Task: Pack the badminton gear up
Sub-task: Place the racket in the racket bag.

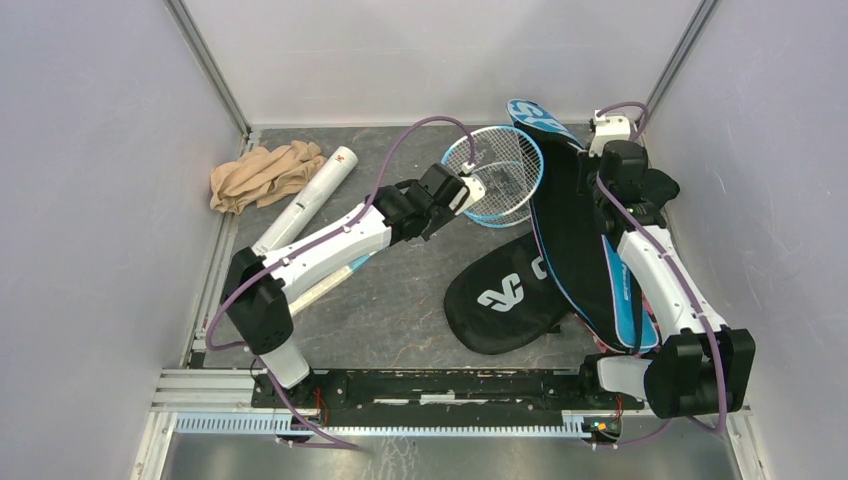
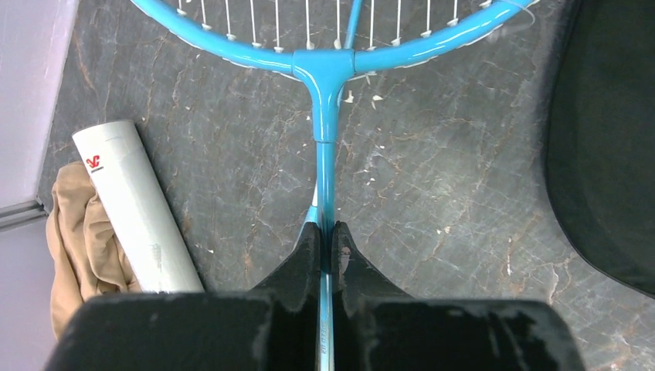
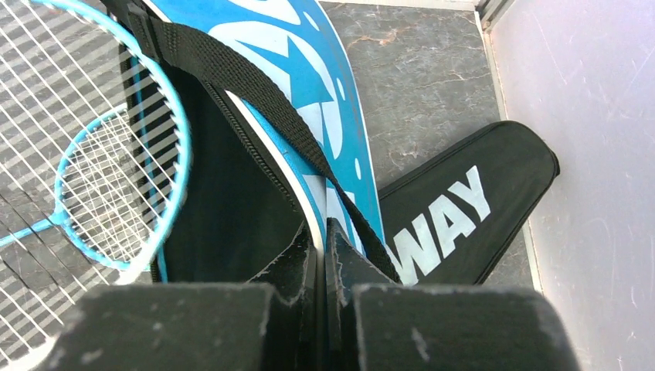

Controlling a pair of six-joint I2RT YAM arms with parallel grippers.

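1. Blue thin-framed strung racket [image 2: 324, 66]: the left gripper [image 2: 325, 232] has its jaws closed tight on the shaft. The head is up in the air over the far middle of the grey stone-pattern table [image 2: 432, 201], just beside the cover mouth and not inside.
2. Right gripper [image 3: 323, 232] is clamped on the edge of the blue-and-white "SPORT" racket-shaped cover [image 3: 309, 85], propping it open on edge at the right.
3. Black "CROSSWAY" racket-shaped cover [image 1: 505, 300] lies flat near centre, partly under the blue one. It looks unfilled.
4. Long white tube [image 1: 305, 200] lies far left, against the tan cloth bundle [image 1: 260, 175]. Not packed.
5. Second racket: possibly the pale handle [image 1: 335, 280] under the left arm, but I can't tell for sure. I can make out no shuttlecocks.
6. Judgement: early stage, nothing stowed. The step in hand is getting the blue racket into the open cover. The tube, any other racket and the black cover are left.
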